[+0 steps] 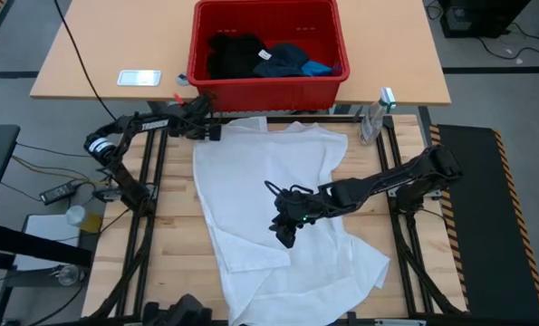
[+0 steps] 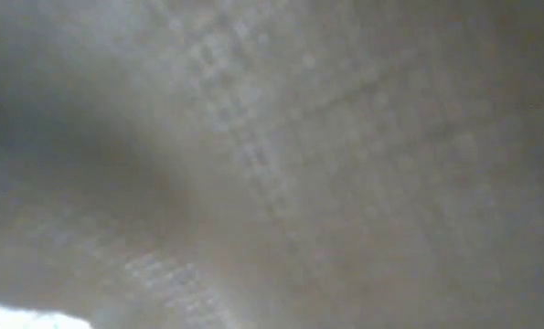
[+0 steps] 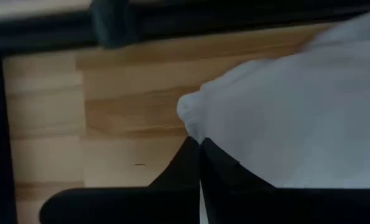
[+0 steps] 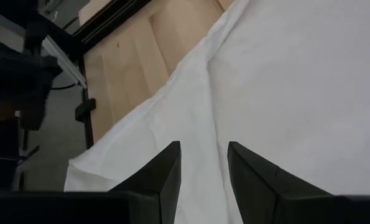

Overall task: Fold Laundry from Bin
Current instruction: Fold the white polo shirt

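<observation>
A large white garment [image 1: 278,199] lies spread on the wooden table; its cloth fills the low view [image 2: 272,164]. My left gripper [image 1: 211,132] is at the garment's far left corner, shut on it [image 3: 200,149]. My right gripper [image 1: 285,232] hovers open over the garment's middle, with only flat white cloth showing between its fingers [image 4: 203,165]. The red bin [image 1: 267,83] stands on the far table. In it lie a black garment [image 1: 235,52], a dark navy one with a white tag [image 1: 283,59] and a small bright blue one [image 1: 319,67]. My left gripper pinches the white garment's far left corner [image 3: 192,127] between its two shut fingers. The fingers come from above, slanting down toward the table. Only the corner's tip is at the fingertips; the rest of the garment lies spread on the table.
A flat white device [image 1: 139,78] lies on the far table left of the bin. A spray bottle [image 1: 378,113] stands at the table's far right corner. Bare wood [image 1: 174,208] shows left of the garment. Black frame rails [image 1: 151,172] run along the table's sides.
</observation>
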{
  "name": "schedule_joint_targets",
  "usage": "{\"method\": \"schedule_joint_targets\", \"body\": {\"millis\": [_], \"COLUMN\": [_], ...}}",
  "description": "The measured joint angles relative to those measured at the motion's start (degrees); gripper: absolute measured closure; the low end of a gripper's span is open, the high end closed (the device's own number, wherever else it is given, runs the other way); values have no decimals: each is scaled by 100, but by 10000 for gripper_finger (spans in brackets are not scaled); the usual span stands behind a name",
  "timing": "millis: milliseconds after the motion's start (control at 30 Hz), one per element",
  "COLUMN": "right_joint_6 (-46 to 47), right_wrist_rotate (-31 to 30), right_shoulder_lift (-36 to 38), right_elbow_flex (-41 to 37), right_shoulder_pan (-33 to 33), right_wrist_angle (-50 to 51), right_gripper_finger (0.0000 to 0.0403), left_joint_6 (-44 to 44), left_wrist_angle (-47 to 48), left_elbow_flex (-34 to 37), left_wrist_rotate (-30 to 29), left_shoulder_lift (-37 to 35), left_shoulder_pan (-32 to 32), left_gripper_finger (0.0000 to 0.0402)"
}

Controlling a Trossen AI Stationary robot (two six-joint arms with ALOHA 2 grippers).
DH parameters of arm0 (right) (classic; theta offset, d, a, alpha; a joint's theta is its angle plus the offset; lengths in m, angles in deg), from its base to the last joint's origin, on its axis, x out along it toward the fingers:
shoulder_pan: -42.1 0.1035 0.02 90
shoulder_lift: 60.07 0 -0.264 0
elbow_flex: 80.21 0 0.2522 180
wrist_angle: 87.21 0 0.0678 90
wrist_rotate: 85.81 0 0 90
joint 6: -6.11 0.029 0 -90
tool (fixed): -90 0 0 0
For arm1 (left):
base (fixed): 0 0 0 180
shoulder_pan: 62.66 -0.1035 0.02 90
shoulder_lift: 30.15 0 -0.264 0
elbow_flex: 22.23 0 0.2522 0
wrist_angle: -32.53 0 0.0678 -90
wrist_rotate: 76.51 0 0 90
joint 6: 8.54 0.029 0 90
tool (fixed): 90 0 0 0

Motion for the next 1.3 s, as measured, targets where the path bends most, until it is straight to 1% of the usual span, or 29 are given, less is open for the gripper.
{"method": "schedule_joint_targets", "body": {"millis": [133,233,333,433,533,667,733,800,933,1000,1067,1167,1300], "right_joint_6": [-174,-300,-460,-782,-1051,-1341,-1476,-1631,-1941,-1956,-2061,-2098,-2219], "right_wrist_rotate": [-21,20,135,106,-21,323,270,149,103,-173,-272,-226,-187], "right_shoulder_lift": [147,185,166,58,-114,-437,-620,-845,-1489,-1809,-2126,-2628,-3269], "right_elbow_flex": [0,0,0,-13,-313,-996,-1121,-1117,-782,-472,-133,480,1281], "right_shoulder_pan": [-84,-134,-136,-122,-58,-23,-18,-68,-263,-377,-533,-775,-1043], "right_wrist_angle": [196,221,237,174,-419,-2036,-2659,-3024,-3319,-3409,-3548,-3646,-3637], "right_gripper_finger": [264,264,267,270,269,261,255,247,220,205,193,188,194], "left_joint_6": [60,-173,-362,-599,-657,-803,-906,-1067,-1180,-1155,-1136,-1125,-1097], "left_wrist_angle": [69,-34,-256,-421,-551,-734,-912,-1105,-1315,-1268,-1239,-1220,-1202], "left_elbow_flex": [-4,-2,-4,-4,-4,-4,-4,-4,-4,-4,-4,-4,-4], "left_wrist_rotate": [51,191,452,511,566,619,735,831,918,916,910,904,932], "left_shoulder_lift": [-369,-518,-546,-542,-542,-542,-542,-542,-542,-541,-540,-540,-540], "left_shoulder_pan": [213,311,335,395,486,584,611,615,601,589,583,582,557], "left_gripper_finger": [400,401,401,401,401,401,401,401,401,401,401,401,401]}}
